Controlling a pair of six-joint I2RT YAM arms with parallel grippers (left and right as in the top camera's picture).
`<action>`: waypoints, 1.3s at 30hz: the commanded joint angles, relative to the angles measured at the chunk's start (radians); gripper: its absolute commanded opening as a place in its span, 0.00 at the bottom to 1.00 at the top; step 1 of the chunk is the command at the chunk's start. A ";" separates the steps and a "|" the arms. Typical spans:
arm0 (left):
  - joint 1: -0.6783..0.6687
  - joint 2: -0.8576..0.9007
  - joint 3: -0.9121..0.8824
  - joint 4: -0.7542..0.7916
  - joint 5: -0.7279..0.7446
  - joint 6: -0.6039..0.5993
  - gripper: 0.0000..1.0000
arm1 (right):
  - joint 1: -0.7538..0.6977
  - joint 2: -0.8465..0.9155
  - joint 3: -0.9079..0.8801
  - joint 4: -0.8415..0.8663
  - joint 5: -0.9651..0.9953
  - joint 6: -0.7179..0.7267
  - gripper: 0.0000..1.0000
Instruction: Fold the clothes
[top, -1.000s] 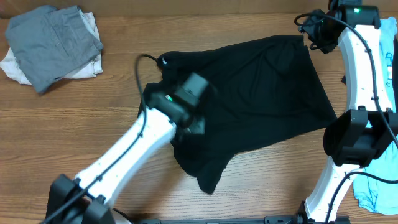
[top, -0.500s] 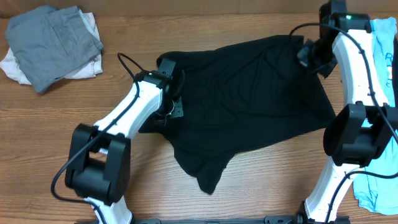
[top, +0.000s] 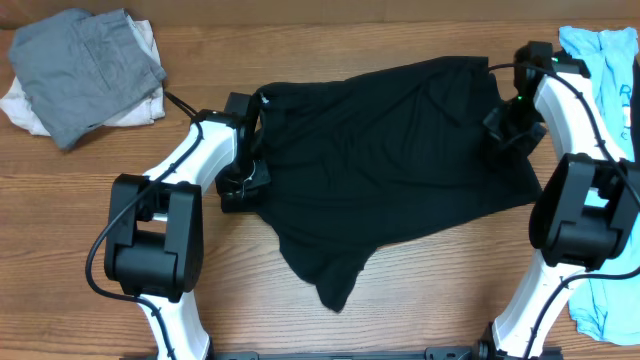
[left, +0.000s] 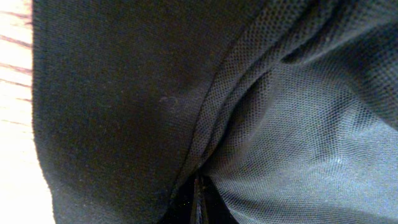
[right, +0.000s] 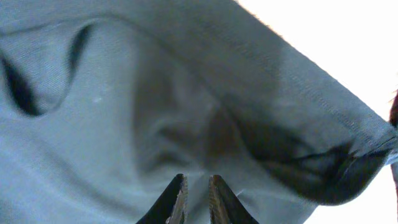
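- Your left gripper was pinched shut on the left edge of the black T-shirt. Your right gripper sat over its right edge, tips only narrowly apart, nothing visibly between them.
- The shirt lay spread but rumpled mid-table, one corner trailing toward you.
- Lifting on the left grip alone would likely have dragged and bunched the cloth, and the right tips might have closed on a single layer.
- Bare wood lay near-left. The grey and white pile sat well apart, while the light-blue shirt lay close beside the right arm.

left end effector buried in black T-shirt, light-blue shirt cropped
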 joint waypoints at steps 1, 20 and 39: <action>0.005 0.090 -0.005 0.020 0.019 0.023 0.04 | -0.014 -0.013 -0.047 0.029 -0.013 -0.005 0.16; 0.353 0.113 -0.003 -0.037 -0.106 0.014 0.05 | -0.003 -0.013 -0.212 0.094 -0.143 0.004 0.04; 0.428 0.106 0.584 -0.319 0.045 0.179 0.04 | 0.269 -0.167 -0.192 0.042 -0.091 0.109 0.04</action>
